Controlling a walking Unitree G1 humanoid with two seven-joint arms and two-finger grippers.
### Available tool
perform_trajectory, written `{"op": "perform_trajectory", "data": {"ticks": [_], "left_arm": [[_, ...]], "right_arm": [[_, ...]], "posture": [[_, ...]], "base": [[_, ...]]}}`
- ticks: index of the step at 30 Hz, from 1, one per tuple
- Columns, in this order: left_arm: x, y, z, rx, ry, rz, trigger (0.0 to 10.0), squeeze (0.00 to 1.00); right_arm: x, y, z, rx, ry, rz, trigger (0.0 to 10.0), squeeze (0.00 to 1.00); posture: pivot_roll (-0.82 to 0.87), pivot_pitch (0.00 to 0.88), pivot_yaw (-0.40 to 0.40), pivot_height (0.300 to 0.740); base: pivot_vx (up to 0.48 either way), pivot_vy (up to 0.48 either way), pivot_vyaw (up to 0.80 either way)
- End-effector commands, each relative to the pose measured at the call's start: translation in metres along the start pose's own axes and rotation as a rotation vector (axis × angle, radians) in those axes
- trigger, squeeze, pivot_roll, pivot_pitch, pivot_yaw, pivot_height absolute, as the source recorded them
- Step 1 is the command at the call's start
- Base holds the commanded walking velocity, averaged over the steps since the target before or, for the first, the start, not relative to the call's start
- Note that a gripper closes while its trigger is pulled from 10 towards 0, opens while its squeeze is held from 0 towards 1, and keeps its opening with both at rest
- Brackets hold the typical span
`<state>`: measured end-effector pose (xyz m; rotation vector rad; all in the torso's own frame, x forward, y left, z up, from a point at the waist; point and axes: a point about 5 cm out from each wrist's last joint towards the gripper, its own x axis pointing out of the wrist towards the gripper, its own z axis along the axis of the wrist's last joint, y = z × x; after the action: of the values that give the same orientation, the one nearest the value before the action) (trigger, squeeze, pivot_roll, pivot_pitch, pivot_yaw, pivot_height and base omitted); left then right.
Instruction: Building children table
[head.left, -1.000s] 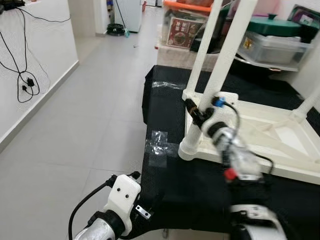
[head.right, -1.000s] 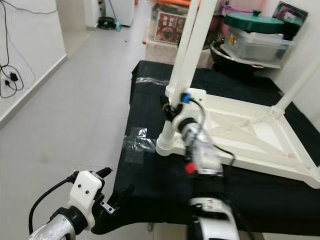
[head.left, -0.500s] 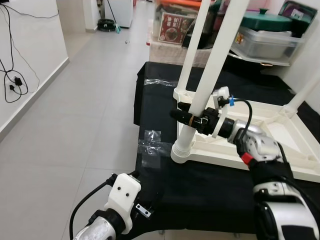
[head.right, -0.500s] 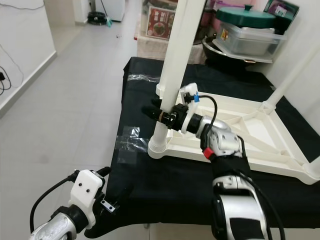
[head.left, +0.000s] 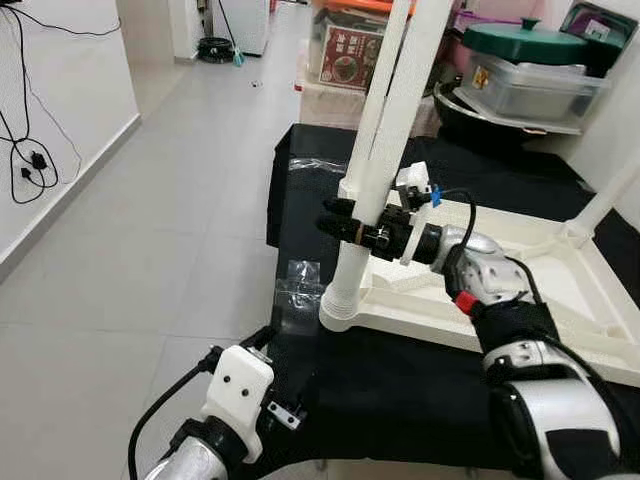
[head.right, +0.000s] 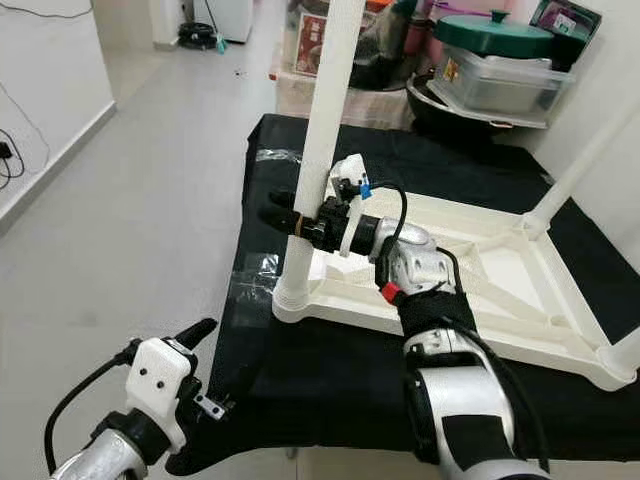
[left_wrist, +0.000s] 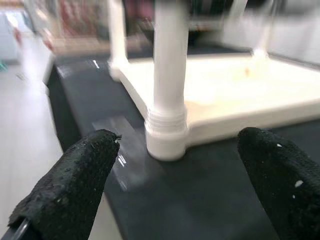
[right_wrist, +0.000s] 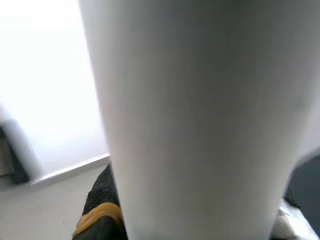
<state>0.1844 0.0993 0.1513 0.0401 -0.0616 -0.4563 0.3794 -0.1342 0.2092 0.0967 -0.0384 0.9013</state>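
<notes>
White tabletop (head.left: 560, 285) lies upside down on the black counter (head.left: 400, 380), legs standing. Right gripper (head.left: 352, 222) fingers clamp the near leg (head.left: 385, 150), likely seating it. Left gripper (left_wrist: 165, 190) fingers apart, idle.

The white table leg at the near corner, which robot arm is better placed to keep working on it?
The right. The right gripper is already clasped round the white table leg, just above its socket in the upturned tabletop. The left gripper hangs open, low off the edge of the black cloth, touching nothing.
</notes>
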Motion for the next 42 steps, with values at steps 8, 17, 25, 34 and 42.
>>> {"op": "perform_trajectory", "data": {"ticks": [8,17,25,34,42], "left_arm": [[0.000,0.001,0.005,0.014,-0.020,0.028,10.0,0.00],[0.001,0.001,0.004,0.011,-0.009,0.035,10.0,0.00],[0.000,0.000,0.002,0.005,0.002,0.037,10.0,0.00],[-0.001,-0.002,0.002,-0.006,0.008,0.033,10.0,0.00],[-0.002,-0.002,0.002,-0.006,0.013,0.036,10.0,0.00]], "right_arm": [[-0.048,-0.021,-0.055,0.099,0.118,-0.928,0.0,0.00],[-0.033,0.026,-0.067,0.245,0.086,-1.269,0.0,0.00],[-0.006,0.032,-0.042,0.229,-0.074,-1.050,10.0,1.00],[-0.024,0.000,-0.024,0.069,-0.125,-0.692,10.0,0.00],[-0.028,-0.007,-0.013,0.089,-0.014,-0.182,10.0,0.00]], "posture": [[0.15,0.000,-0.145,0.740],[0.16,0.000,-0.150,0.740],[0.15,0.012,-0.152,0.740],[0.15,0.018,-0.150,0.740],[0.16,0.024,-0.152,0.740]], "base": [[0.000,0.000,0.00],[0.000,0.000,0.00],[0.000,0.000,0.00],[0.000,0.000,0.00],[0.000,0.000,0.00]]}}
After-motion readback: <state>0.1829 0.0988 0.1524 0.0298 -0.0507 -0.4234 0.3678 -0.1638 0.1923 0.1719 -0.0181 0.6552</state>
